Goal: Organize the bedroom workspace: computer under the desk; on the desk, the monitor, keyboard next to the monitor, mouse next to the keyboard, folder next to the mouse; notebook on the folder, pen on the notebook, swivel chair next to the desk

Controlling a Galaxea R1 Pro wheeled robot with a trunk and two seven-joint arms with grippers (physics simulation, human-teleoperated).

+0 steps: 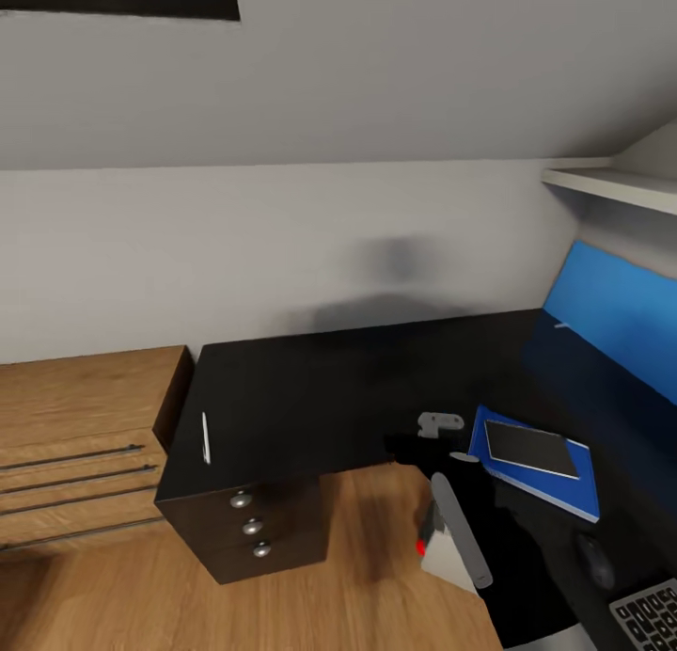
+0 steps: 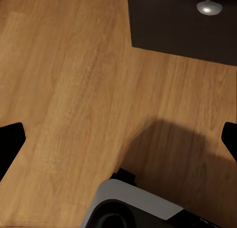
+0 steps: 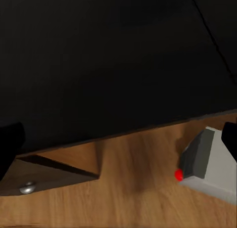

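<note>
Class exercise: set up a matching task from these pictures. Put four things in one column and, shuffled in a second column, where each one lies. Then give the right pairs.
Things:
1. pen
2. notebook
3. computer
4. mouse

Places:
A. on the blue folder
B. on the floor under the desk
C. near the desk's left edge
D. beside the keyboard

Pairs: 1-C, 2-A, 3-B, 4-D

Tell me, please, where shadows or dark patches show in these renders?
Head view: a soft, blurred shadow smudges the pale grey wall above the black L-shaped desk. Left wrist view: a broad dim shadow lies on the light wood plank floor. Right wrist view: the desk top reads almost uniformly black.
</note>
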